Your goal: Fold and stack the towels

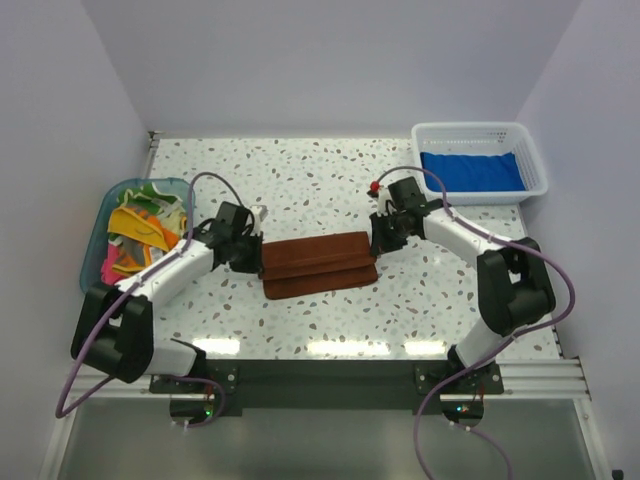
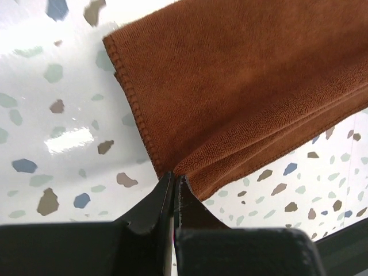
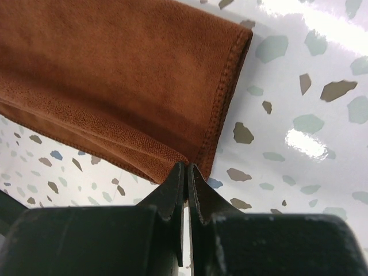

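Note:
A rust brown towel lies partly folded lengthwise in the middle of the table. My left gripper is shut on its left end. In the left wrist view the gripper pinches a corner of the brown towel where the fold bunches. My right gripper is shut on the right end. In the right wrist view it nips the brown towel at its stitched corner. A royal blue towel lies flat in the basket. Several bright towels are heaped in the tub.
The white mesh basket stands at the back right of the speckled table. The translucent teal tub sits at the left edge, beside the left arm. White walls close in the back and both sides.

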Robot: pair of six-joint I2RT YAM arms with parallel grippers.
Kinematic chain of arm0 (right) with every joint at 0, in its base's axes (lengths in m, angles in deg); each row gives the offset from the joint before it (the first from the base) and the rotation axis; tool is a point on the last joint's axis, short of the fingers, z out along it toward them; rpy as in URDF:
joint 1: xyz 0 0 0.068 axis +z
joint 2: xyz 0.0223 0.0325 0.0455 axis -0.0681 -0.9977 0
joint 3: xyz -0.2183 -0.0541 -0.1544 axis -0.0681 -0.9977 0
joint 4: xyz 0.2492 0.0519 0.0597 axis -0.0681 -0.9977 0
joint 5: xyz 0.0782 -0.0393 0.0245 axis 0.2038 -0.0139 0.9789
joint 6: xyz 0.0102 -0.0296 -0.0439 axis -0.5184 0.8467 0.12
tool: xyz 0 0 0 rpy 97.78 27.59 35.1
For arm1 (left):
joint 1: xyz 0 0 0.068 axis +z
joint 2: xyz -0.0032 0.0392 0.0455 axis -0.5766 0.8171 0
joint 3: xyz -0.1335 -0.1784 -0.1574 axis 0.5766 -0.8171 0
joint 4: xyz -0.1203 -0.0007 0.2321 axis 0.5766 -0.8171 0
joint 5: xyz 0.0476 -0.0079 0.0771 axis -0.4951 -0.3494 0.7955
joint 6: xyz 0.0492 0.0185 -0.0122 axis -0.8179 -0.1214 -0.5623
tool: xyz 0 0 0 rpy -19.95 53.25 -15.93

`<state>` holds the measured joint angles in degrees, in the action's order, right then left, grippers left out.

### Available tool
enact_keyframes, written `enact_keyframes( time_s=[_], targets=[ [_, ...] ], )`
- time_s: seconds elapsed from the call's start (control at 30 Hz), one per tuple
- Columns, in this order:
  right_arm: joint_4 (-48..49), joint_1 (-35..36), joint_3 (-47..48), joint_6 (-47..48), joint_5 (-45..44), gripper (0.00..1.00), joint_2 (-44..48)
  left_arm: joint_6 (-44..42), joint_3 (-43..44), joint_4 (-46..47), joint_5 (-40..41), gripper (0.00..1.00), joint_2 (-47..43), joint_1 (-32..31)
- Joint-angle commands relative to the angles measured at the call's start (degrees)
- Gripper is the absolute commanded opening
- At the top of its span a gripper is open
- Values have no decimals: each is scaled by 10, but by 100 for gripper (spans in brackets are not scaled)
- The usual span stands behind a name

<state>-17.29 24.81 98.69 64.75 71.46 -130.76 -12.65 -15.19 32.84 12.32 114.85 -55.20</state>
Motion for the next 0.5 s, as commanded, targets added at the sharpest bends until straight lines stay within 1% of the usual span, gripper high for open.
enact_keyframes(
  time_s=[0.0, 0.23, 0.33, 0.47],
  targets=[
    [15, -1, -13, -11, -24, 0, 1, 20, -25, 10, 8, 0, 7, -17],
    [20, 1, -13, -13, -32, 0, -12, 35, -38, 18, 22, 0, 16, -34],
    [18, 5, -13, -15, -30, 4, -11, 34, -36, 11, 30, 0, 15, -34],
    [12, 10, -17, -19, -27, 11, -5, 37, -33, 5, 26, 10, 2, -37]
  ],
)
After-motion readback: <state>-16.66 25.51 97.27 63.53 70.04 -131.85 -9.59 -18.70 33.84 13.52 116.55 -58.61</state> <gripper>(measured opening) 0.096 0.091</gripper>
